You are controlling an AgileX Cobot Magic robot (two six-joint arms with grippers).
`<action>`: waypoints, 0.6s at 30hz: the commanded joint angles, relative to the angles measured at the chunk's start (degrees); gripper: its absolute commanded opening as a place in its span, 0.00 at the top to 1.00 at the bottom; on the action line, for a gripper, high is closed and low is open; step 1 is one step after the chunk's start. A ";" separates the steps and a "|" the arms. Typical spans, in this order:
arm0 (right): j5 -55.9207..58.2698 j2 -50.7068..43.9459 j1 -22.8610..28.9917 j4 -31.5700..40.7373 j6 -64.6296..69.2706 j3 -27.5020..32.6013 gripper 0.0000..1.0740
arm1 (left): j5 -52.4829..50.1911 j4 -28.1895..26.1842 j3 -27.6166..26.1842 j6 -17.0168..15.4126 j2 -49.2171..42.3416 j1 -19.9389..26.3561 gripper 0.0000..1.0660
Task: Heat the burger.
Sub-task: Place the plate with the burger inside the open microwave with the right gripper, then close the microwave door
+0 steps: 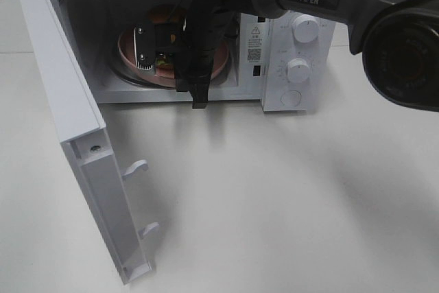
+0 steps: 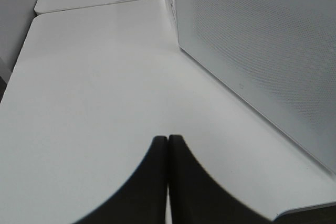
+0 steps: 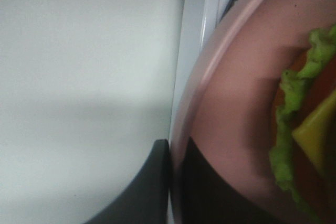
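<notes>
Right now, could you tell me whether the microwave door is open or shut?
Open: the microwave door stands swung wide, and the pink plate shows inside the cavity.

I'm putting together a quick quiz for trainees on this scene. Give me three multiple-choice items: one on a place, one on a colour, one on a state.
1. Relative to the microwave, the burger is: A in front; B inside; C on top.
2. The plate under it is: A pink; B blue; C white.
3. The microwave's door is: A shut; B open; C missing.

Key: B, the plate sits in the cavity; A, its rim and face are pink; B, it stands swung wide.
</notes>
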 commanded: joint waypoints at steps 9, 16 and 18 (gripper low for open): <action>-1.15 -0.40 0.23 1.38 9.63 -0.63 0.73 | -0.86 -0.23 0.17 -0.06 -1.32 0.29 1.00; -0.74 -2.06 0.23 1.43 21.37 -0.63 0.42 | -0.86 -0.23 0.17 -0.06 -1.32 0.29 1.00; -0.34 -2.81 0.23 1.43 27.22 -0.63 0.36 | -0.86 -0.23 0.17 -0.06 -1.32 0.29 1.00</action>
